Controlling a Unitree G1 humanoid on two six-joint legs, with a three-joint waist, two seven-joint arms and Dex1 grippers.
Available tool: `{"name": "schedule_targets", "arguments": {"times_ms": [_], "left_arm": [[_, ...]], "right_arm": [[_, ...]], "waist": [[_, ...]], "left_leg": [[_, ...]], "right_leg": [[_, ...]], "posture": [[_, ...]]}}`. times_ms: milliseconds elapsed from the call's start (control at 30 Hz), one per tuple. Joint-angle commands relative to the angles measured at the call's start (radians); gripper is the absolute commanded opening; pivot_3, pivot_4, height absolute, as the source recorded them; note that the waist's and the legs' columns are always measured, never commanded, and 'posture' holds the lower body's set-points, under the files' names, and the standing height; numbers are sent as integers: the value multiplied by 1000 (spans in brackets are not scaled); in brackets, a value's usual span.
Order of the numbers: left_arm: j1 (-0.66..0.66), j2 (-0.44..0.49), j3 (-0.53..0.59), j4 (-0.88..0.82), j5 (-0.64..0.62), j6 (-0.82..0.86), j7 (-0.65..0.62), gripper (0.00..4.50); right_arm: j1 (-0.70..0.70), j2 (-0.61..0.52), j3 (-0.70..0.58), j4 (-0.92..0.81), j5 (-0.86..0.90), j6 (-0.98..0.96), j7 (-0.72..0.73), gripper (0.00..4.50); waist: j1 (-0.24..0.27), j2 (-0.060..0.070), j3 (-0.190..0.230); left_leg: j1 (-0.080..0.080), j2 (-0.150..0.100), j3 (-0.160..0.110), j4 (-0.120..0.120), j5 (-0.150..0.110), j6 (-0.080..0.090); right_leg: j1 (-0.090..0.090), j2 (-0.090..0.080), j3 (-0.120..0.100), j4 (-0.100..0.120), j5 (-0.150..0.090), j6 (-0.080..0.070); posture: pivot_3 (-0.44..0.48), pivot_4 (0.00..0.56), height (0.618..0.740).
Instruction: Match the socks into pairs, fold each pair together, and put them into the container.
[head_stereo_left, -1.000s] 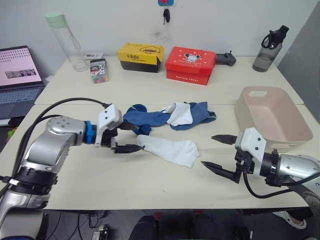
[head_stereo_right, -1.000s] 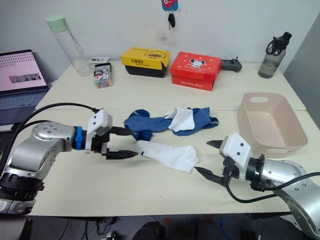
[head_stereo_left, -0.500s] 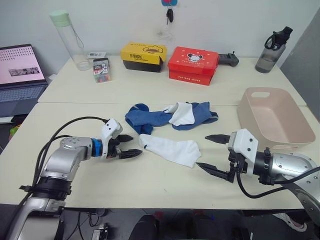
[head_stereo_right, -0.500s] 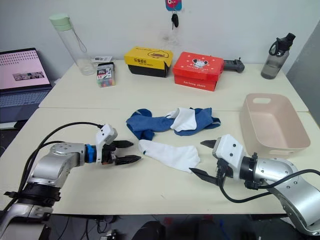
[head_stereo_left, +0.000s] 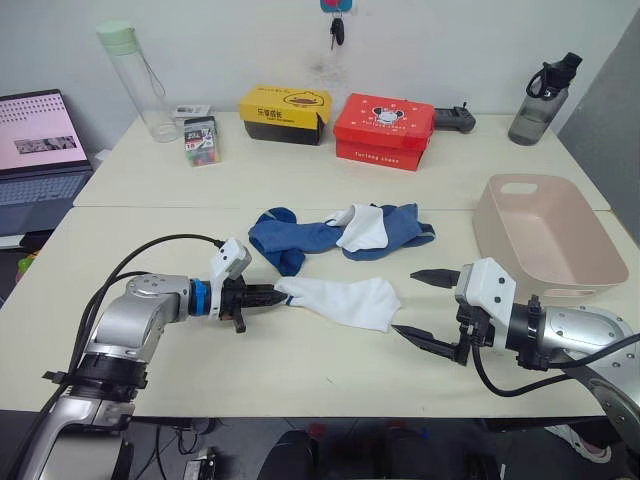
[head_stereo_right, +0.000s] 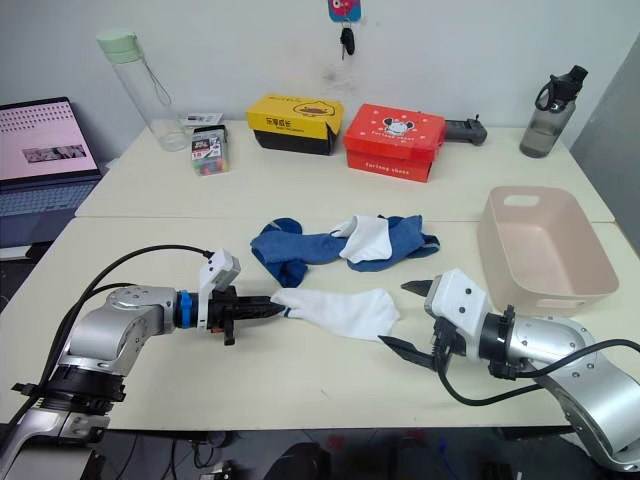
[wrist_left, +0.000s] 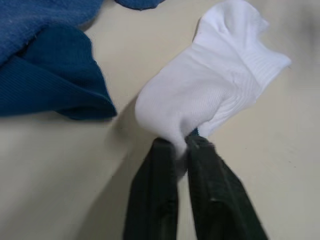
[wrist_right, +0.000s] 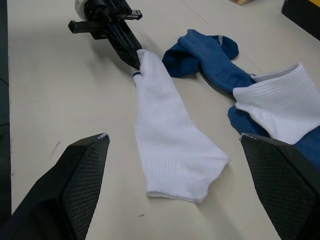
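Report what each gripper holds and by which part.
The left gripper is shut on the white sock, pinching its toe end. The right gripper is open and holds nothing.

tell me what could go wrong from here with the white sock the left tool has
The left tool is shut on just the tip of the white sock, so the sock could slip free if pulled. The rest of the sock lies flat on the table, and dragging it may bunch it up. The second white sock lies on the blue socks, so picking it up for pairing could snag a blue one. The right tool is open beside the sock's far end.
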Motion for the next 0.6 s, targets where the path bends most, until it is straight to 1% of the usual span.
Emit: {"name": "schedule_targets", "arguments": {"times_ms": [33, 100, 200, 267, 333, 467, 533, 600], "left_arm": [[21, 55, 33, -123, -71, 93, -36, 19], [26, 82, 57, -178, -144, 209, -40, 19], [15, 108, 74, -221, -216, 317, -41, 19], [9, 126, 57, -223, -220, 356, -33, 19], [14, 118, 23, -144, -151, 318, 15, 19], [-2, 62, 19, 25, -50, 253, 143, 19], [-8, 46, 24, 30, -40, 241, 157, 19], [-5, 24, 43, -7, -52, 211, 165, 19]], "right_arm": [[3, -3, -19, -25, 13, -9, 10, 4500], [6, -7, -20, -26, 14, -9, 16, 4500], [7, -8, -19, -23, 13, -9, 24, 4500], [3, -9, -14, -20, 11, -9, 31, 4500], [-1, -7, -5, -15, 3, -11, 33, 4500], [-1, -10, 6, -11, -11, -13, 38, 4500], [3, -14, 9, -12, -18, -18, 42, 4500], [8, -19, 19, -5, -48, -39, 42, 4500]], "waist": [[0, 0, 0], [0, 0, 0], [0, 0, 0], [-1, 0, 0], [0, 0, 0], [0, 0, 0], [1, 0, 0], [5, 0, 0]], "left_leg": [[0, 0, 0, 0, 0, 0], [0, 0, 0, -1, 0, 0], [0, 0, 0, 0, 0, 0], [0, 0, 0, 0, 0, 1], [1, 0, 0, 0, 0, 1], [1, 0, 0, 0, 0, 1], [0, 0, 0, 0, 0, 0], [0, 0, -1, 0, 0, 0]], "right_leg": [[0, 0, 0, 0, 0, 0], [0, 0, 0, 0, 0, 0], [0, 0, 0, 0, 0, 0], [0, 0, 0, 0, 0, 0], [0, 0, 0, 0, 0, 0], [0, 0, 0, 0, 0, 0], [0, 0, 0, 0, 0, 0], [0, 0, 0, 0, 0, 0]], "posture": [[0, 150, 740], [0, 150, 740], [0, 150, 740], [0, 150, 740], [0, 150, 740], [0, 150, 740], [0, 150, 740], [0, 150, 740]]}}
